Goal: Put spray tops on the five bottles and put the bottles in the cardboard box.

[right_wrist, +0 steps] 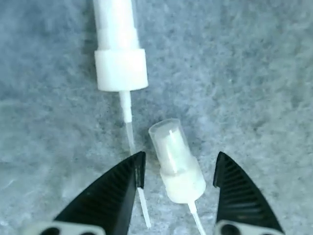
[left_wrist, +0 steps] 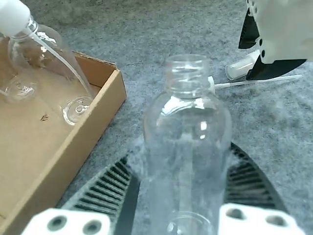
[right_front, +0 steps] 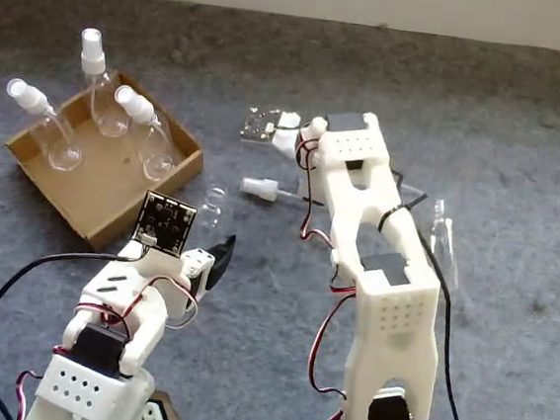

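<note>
The left gripper (left_wrist: pixel 182 164) is clamped on an uncapped clear bottle (left_wrist: pixel 188 142). Its ribbed black jaws press against the bottle's two sides, and the open threaded neck points away from the wrist. In the high view this bottle (right_front: pixel 212 204) sits at the tip of the left arm, just beside the near corner of the cardboard box (right_front: pixel 152 203) but outside it. Inside the box three capped bottles (right_front: pixel 148 143) lean with their white spray tops upward. The right gripper (right_wrist: pixel 179 162) is spread wide just above the grey carpet (right_wrist: pixel 254 73). A short spray top (right_wrist: pixel 177 166) with a clear cap lies between its two black jaws, with a gap on each side and neither jaw touching it. A longer spray top (right_wrist: pixel 121 61) lies just beyond the jaws, and its thin dip tube runs back under the tip of one jaw. In the high view a spray top (right_front: pixel 259 187) lies on the carpet beside the right arm, between the two arms. Another clear bottle (right_front: pixel 443 236) lies on its side on the carpet on the far side of the right arm, well apart from the box.
</note>
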Robot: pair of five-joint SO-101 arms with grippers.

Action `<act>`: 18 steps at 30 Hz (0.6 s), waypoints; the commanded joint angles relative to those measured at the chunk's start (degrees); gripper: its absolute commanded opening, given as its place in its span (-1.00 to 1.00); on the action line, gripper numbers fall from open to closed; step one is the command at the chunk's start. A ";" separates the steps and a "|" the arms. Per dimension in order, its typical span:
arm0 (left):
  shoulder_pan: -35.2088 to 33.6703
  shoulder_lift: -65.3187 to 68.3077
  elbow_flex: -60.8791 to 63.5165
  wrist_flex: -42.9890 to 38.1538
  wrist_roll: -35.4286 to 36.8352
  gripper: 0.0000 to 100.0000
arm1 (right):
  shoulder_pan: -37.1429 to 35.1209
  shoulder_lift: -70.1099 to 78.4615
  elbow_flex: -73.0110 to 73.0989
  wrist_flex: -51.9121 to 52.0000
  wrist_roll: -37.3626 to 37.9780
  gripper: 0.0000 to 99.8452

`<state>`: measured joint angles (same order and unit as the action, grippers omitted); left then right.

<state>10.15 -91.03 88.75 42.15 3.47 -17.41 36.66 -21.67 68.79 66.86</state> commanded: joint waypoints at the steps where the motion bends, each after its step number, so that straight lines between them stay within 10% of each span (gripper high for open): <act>1: -0.40 -0.92 -0.40 -1.32 0.18 -0.73 | 3.12 1.63 -0.57 -1.19 1.67 -0.57; 18: -0.40 -0.92 -0.31 -1.32 0.18 -0.73 | 4.35 2.86 -12.09 -0.75 -5.10 -0.86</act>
<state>10.15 -91.03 88.75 42.15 3.47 -14.68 40.53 -27.74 68.62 64.92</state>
